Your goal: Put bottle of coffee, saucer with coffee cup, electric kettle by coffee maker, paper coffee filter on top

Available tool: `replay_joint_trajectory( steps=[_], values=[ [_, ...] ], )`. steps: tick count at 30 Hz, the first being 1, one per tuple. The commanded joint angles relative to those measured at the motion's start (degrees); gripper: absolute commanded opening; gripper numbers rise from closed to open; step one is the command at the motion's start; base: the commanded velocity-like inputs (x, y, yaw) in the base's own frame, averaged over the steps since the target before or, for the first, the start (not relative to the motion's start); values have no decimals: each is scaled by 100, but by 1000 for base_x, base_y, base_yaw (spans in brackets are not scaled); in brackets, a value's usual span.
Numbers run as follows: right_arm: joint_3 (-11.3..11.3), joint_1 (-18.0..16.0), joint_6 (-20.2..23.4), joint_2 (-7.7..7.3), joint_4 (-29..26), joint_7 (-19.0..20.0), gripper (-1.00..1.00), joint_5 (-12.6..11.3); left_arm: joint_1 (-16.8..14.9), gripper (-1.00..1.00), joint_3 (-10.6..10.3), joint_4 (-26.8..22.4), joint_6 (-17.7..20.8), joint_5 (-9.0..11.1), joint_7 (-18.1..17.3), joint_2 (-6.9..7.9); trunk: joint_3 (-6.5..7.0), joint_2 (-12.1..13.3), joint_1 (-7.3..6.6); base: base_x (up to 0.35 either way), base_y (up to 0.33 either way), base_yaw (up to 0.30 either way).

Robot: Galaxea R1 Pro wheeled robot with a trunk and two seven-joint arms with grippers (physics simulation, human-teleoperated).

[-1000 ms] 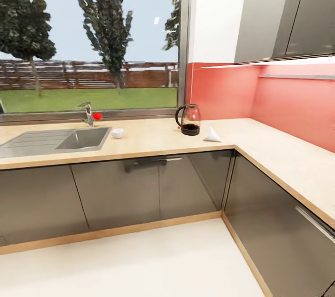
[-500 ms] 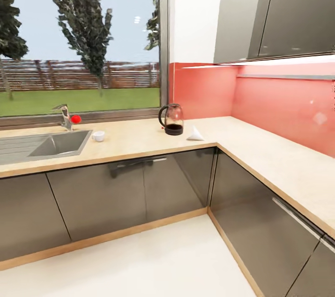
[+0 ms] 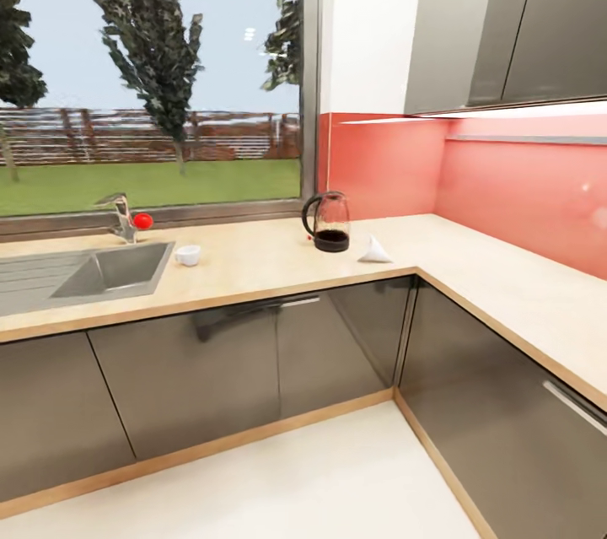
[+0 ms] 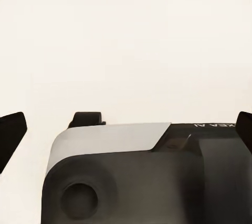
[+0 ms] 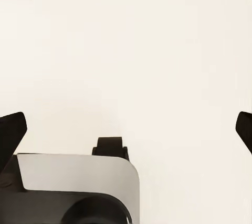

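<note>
In the head view a glass electric kettle [image 3: 329, 223] with a black base and handle stands on the wooden countertop [image 3: 253, 269] near the corner. A white paper coffee filter [image 3: 374, 250] lies on its side just right of it. A small white coffee cup [image 3: 187, 255] sits beside the sink [image 3: 118, 267]. My left gripper [image 4: 126, 129] is open over pale floor, its dark fingertips [image 4: 10, 133] far apart at the frame's edges. My right gripper [image 5: 126, 129] is open too, with nothing between its fingertips [image 5: 11, 129].
The L-shaped counter runs along the window and down the right wall [image 3: 523, 294], over dark grey cabinets [image 3: 211, 362]. A faucet [image 3: 125, 217] with a red knob stands behind the sink. Wall cupboards [image 3: 506, 24] hang at upper right. Pale floor [image 3: 295, 471] lies before me.
The whole head view swung to the right and then partly back, so the camera moved. The kettle, filter and cup keep their places on the counter.
</note>
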Motion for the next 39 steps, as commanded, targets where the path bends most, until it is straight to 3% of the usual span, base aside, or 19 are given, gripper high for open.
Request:
replay_joint_trajectory(
  steps=[1,11,39],
  values=[
    [-1,-3,-20,-1,5,2,100,2,2,100,6,-6,-8,3,2,-2,-5,-3,3,234,254,0],
    [-1,-2,-20,-1,5,2,100,2,2,100,6,-7,-8,3,2,-2,-5,-3,3,193,205,-52],
    [0,-4,-20,-1,5,2,100,2,2,100,9,-12,-8,5,2,-2,-5,-3,3,8,9,-245]
  ],
)
